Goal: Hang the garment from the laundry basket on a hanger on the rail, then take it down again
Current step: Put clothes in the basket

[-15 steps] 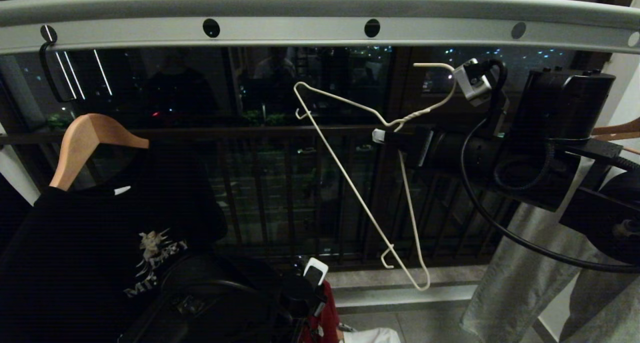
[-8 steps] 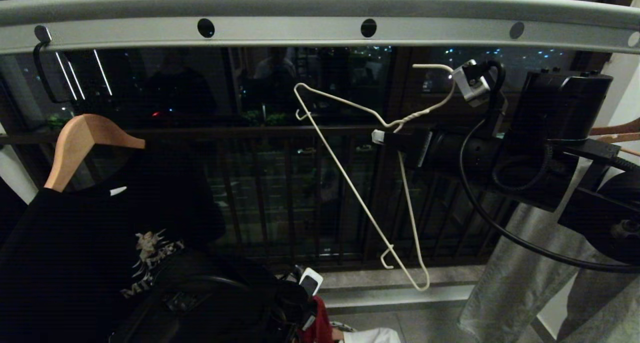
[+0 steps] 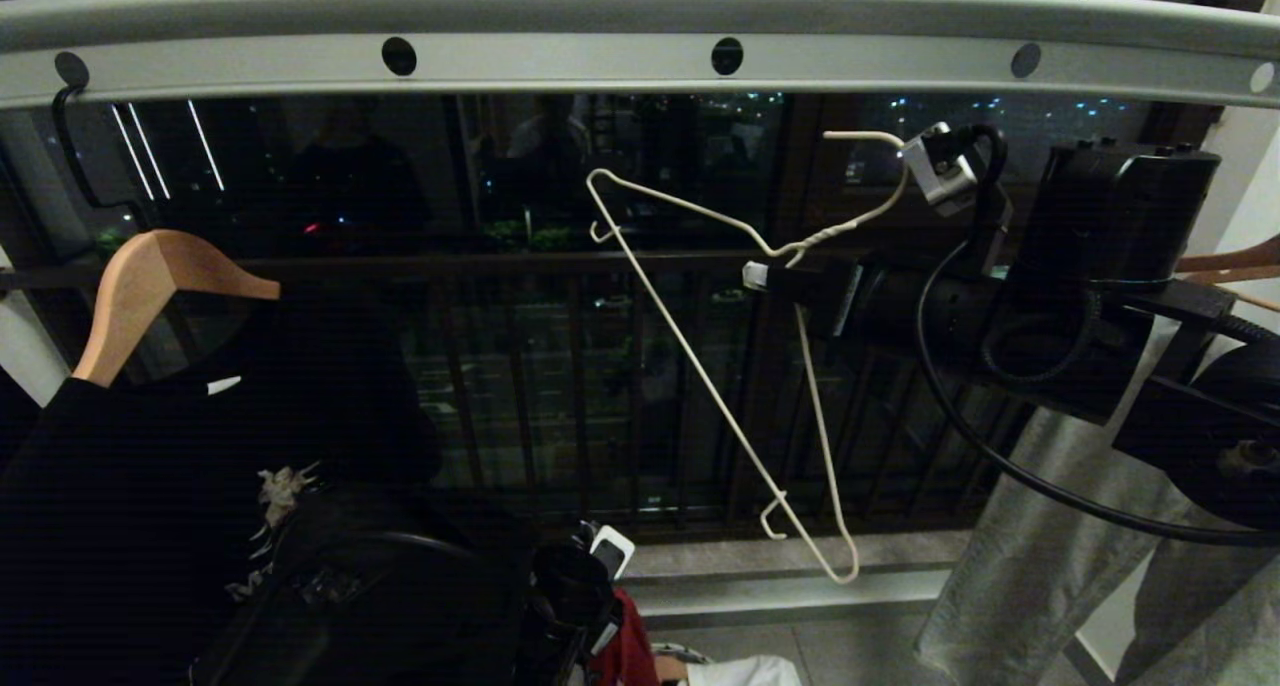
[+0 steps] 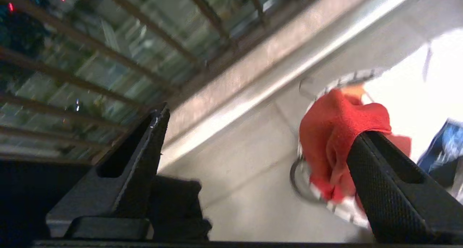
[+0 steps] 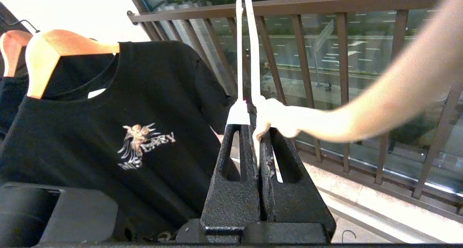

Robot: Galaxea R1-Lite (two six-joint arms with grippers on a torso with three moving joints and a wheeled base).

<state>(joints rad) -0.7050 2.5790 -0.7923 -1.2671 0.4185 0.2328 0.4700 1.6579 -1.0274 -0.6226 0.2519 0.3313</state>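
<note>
Right gripper [image 5: 256, 132]: raised below the rail at the right of the head view, its black jaws pressed together on the neck of the thin white wire hanger [image 3: 720, 366], just under the twisted part.
Hanger: held tilted in the air, its hook end up near the right arm's silver wrist fitting and pointing toward the rail without touching it; the long bottom wire runs down and to the right, ending low near the grey sill. No cloth on it.
Rail: long light-grey metal bar [image 3: 600, 26] with round dark holes, across the top of the head view, above the hanger.
Left gripper [image 4: 253, 150]: low, at the bottom middle of the head view, over the floor; jaws spread wide with bare floor showing between them.
Garment: red T-shirt [image 4: 336, 132], bunched, lying against the outer tip of one left jaw and hanging down over the basket below; whether it is caught on that jaw or merely behind it cannot be told. Part of it shows between the two jaws. In the head view only a red strip shows just beside the left gripper.
Laundry basket: small round basket with a white woven rim [image 4: 307, 190], on the tiled floor under the red cloth.
Other: black T-shirt with a pale angel print [image 5: 126, 132] on a thick wooden hanger [image 3: 150, 286], left of the wire hanger; grey trousers [image 3: 1030, 566] hanging at the right.
</note>
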